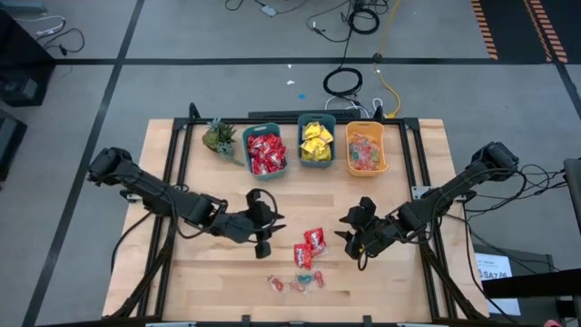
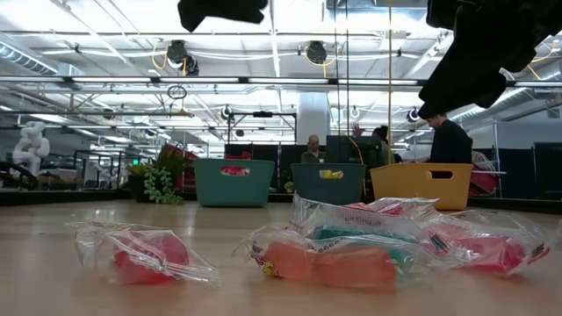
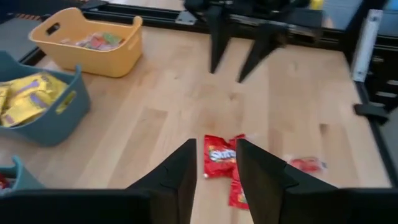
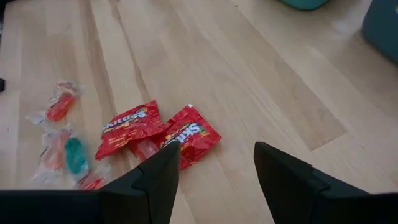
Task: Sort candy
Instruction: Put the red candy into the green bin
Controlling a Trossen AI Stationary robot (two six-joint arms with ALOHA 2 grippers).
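From above: three bins in a row, the teal bin [image 1: 265, 151] with red packets, the blue bin [image 1: 317, 143] with yellow ones, the yellow bin [image 1: 366, 149] with mixed twists. Two red packets [image 1: 310, 246] lie loose between the grippers, clear-wrapped sweets [image 1: 296, 282] nearer the front edge.

Left wrist: left gripper [image 3: 215, 163] partly open, empty.

Right wrist: right gripper [image 4: 217, 163] apart, empty.

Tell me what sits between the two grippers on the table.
In the high view, two red packets lie between the left gripper and the right gripper, both open and empty.
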